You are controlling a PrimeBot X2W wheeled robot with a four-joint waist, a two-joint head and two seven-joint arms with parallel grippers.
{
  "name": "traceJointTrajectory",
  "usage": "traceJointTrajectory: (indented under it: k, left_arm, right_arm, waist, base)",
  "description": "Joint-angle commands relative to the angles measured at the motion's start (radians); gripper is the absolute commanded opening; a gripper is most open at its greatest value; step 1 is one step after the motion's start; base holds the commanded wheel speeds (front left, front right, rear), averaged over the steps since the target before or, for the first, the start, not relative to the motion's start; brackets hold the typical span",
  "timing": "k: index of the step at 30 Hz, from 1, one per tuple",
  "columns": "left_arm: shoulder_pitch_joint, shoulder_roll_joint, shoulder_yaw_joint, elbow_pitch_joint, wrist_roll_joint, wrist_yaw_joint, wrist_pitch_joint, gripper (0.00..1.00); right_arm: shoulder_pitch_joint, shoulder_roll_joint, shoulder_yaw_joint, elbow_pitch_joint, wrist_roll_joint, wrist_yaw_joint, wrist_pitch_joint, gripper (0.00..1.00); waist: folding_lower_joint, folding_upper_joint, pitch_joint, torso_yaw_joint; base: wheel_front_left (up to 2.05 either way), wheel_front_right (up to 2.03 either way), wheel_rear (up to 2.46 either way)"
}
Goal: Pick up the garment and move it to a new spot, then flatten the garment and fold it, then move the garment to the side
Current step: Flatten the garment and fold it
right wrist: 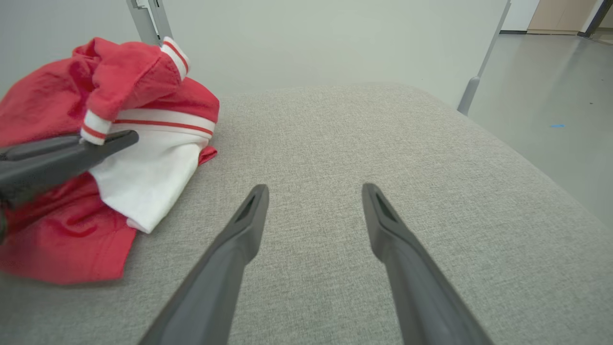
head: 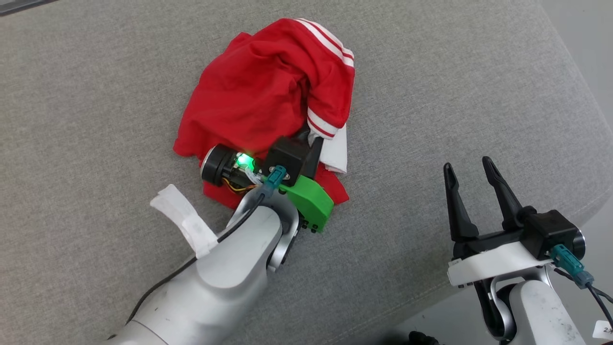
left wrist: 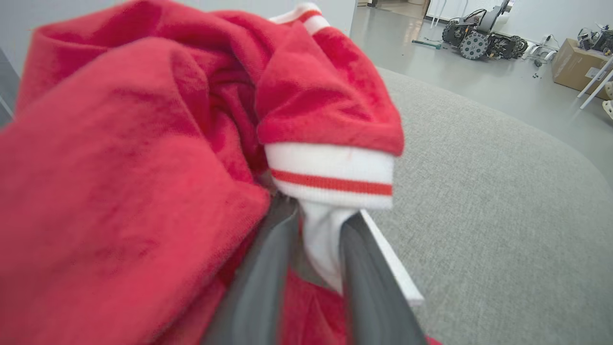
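Note:
The garment is a crumpled red shirt with white, red-striped cuffs, heaped on a grey cushion. My left gripper reaches into the heap's near right side, under a cuff. In the left wrist view the garment bulges up close and the left gripper has its two fingers drawn together on a fold of white cloth. The right wrist view has the garment at the left with the left gripper pinching it. My right gripper hovers open over bare cushion to the right, holding nothing.
The cushion's rounded edge runs down the right side, with pale floor beyond it. Far off on the floor stand a wheeled machine and a cardboard box. Grey frame posts rise behind the cushion.

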Motion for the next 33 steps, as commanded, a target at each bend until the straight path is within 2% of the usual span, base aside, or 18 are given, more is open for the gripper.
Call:
traceJointTrajectory:
  k: [1,4,8,13,17,21,25,28,33]
  left_arm:
    - [-0.026,0.005,0.016,-0.02,-0.015,-0.015,-0.008,0.0]
    - [-0.032,0.005,0.031,-0.061,-0.049,-0.07,-0.007,0.0]
    - [-0.114,0.005,0.001,-0.098,-0.087,-0.153,-0.007,0.0]
    - [-0.28,0.004,0.005,-0.106,-0.177,-0.202,0.026,0.0]
    - [-0.436,0.004,0.031,-0.121,-0.265,-0.21,0.032,0.0]
    - [-0.591,0.005,0.064,-0.088,-0.294,-0.196,0.017,0.0]
    - [-0.664,0.005,0.132,-0.024,-0.311,-0.185,0.0,0.0]
    - [-0.624,0.006,0.182,0.019,-0.359,-0.179,-0.006,0.0]
    - [-0.403,0.012,0.231,0.066,-0.463,-0.202,-0.006,0.0]
  right_arm:
    - [-0.008,0.0,-0.001,0.003,0.003,0.0,0.0,1.0]
    - [0.001,0.0,0.005,0.01,0.0,0.0,0.0,1.0]
    - [0.01,-0.001,0.017,0.019,0.0,0.0,0.0,1.0]
    - [0.035,-0.001,0.038,0.036,-0.004,0.0,0.0,1.0]
    - [0.063,-0.001,0.028,0.038,-0.005,0.0,0.0,1.0]
    - [0.089,-0.001,0.018,0.042,-0.013,0.0,0.0,1.0]
    - [0.11,-0.001,0.025,0.048,-0.032,0.0,0.0,1.0]
    - [0.112,0.0,0.014,0.041,-0.043,0.0,0.0,1.0]
    - [0.109,-0.001,-0.013,0.029,-0.049,0.0,0.0,1.0]
  waist:
    - [-0.0001,0.0,-0.014,0.006]
    - [-0.0001,0.0,-0.042,0.009]
    - [-0.0001,0.0,-0.098,-0.001]
    - [-0.0001,0.0,-0.174,-0.031]
    - [-0.0001,0.0,-0.211,-0.038]
    - [-0.0001,0.0,-0.245,-0.031]
    - [-0.0001,0.0,-0.28,-0.011]
    - [-0.0001,0.0,-0.284,0.026]
    - [-0.0001,0.0,-0.278,0.092]
  base:
    - [0.0,0.0,0.0]
    - [0.0,0.0,0.0]
    - [0.0,0.0,0.0]
    - [0.0,0.0,0.0]
    - [0.0,0.0,0.0]
    - [0.0,0.0,0.0]
    - [0.0,0.0,0.0]
    - [0.0,0.0,0.0]
    - [0.0,0.0,0.0]
